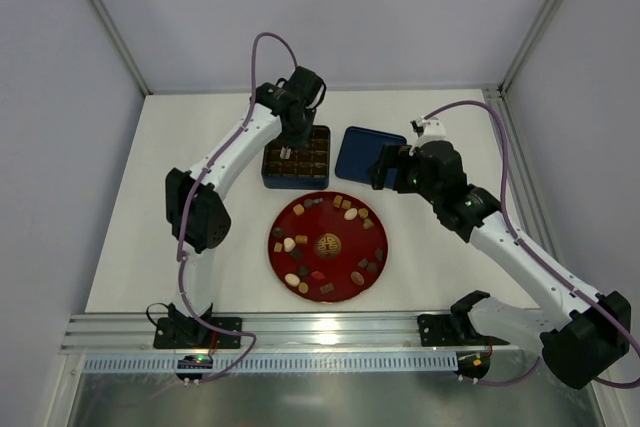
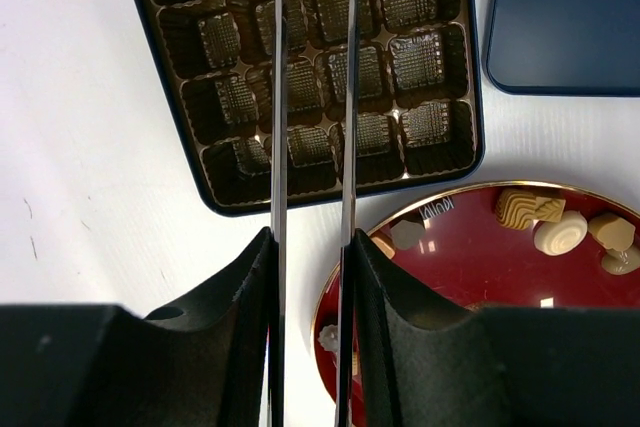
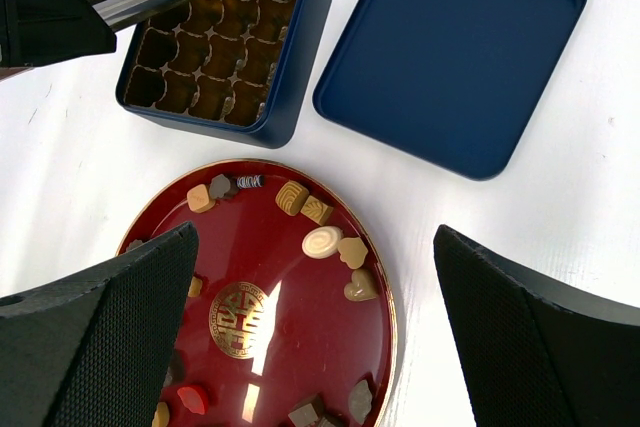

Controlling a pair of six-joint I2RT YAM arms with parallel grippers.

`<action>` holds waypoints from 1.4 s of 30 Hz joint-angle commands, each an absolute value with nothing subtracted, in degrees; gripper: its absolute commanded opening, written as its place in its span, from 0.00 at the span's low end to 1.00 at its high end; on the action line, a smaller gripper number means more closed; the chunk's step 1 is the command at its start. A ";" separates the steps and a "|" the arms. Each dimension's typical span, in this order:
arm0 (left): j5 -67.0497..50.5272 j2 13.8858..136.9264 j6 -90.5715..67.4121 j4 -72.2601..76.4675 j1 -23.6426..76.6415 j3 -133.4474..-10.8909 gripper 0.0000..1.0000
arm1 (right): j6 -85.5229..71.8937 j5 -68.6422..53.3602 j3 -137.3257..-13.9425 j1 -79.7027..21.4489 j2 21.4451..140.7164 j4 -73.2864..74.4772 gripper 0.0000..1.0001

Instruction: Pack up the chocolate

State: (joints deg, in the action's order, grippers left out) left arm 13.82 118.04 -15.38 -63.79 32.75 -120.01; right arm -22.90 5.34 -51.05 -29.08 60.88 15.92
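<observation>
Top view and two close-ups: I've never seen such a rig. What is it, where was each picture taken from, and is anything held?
Two robot arms are bolted at the table's near edge. The top view looks down on both; each close-up comes from a camera on one wrist. On the table: a red plate of small chocolates, a blue box with a gridded tray, a blue lid beside it. The left gripper's thin fingers reach over the box; they hold no piece. The right gripper hangs open near the lid, empty.
</observation>
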 commanded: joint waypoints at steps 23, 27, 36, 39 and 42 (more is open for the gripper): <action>10.21 111.02 -15.99 -63.55 32.78 -121.30 0.38 | -23.03 5.71 -52.12 -29.09 60.03 14.77 1.00; 7.39 103.12 -17.48 -62.58 34.10 -114.10 0.38 | -22.85 6.15 -52.21 -29.09 59.77 14.94 1.00; 5.89 91.24 -21.09 -62.67 40.33 -100.20 0.38 | -22.50 7.12 -52.38 -29.09 59.50 15.38 1.00; 5.97 89.04 -22.93 -62.32 43.58 -97.04 0.38 | -22.67 6.86 -52.29 -29.09 59.59 15.21 1.00; 6.50 87.98 -25.13 -61.44 46.66 -93.88 0.38 | -22.85 6.59 -52.12 -29.09 59.68 15.03 1.00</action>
